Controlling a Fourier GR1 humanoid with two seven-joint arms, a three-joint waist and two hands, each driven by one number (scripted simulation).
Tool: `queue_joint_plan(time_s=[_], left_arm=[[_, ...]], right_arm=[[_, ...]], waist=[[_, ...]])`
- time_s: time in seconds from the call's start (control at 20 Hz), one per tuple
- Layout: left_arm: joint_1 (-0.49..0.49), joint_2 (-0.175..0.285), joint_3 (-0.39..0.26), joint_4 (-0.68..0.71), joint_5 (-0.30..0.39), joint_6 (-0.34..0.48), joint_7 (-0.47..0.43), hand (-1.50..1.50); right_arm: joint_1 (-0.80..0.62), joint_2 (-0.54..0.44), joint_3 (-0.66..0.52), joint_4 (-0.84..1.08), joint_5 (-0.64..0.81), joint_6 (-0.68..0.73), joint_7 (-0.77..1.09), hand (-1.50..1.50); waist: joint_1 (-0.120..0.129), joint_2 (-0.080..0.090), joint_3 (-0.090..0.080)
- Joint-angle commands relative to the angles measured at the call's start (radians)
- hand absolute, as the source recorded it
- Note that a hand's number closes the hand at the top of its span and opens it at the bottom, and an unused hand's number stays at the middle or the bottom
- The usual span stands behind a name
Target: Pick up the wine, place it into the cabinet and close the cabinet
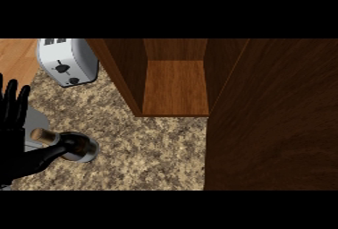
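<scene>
Wine (pixel 51 151) left of open cabinet (pixel 175 87)

left hand (pixel 12 117) at the view's left edge — open, fingers straight, pointing up.

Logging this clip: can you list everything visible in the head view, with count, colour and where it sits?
wine bottle: one, dark with a tan top, on the counter at lower left, with a grey ring at its base
toaster: one, white and silver, on the counter at upper left
cabinet: one, brown wood, standing open at upper middle
cabinet door: one, dark brown, swung open, fills the right side
counter: one, speckled beige and brown, lower middle and left
light wood surface: one, orange-tan, upper left corner
left hand: one, black, open with fingers up, at the left edge beside the bottle
right hand: not in view
</scene>
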Motion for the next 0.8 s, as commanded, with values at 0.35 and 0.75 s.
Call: queue_joint_plan(time_s=[0.35,0.75], left_arm=[[0.138,0.030,0.115,0.012,0.077,-0.100,-0.073,-1.50],[0.194,0.021,0.150,0.143,0.080,-0.174,-0.177,-1.50]], right_arm=[[-0.041,0.024,0.019,0.003,0.031,-0.004,0.027,-1.50],[-0.050,0.009,-0.027,-0.031,-0.026,0.002,0.070,-1.50]], waist=[[0.003,0.000,0.000],[0.002,0.000,0.000]])
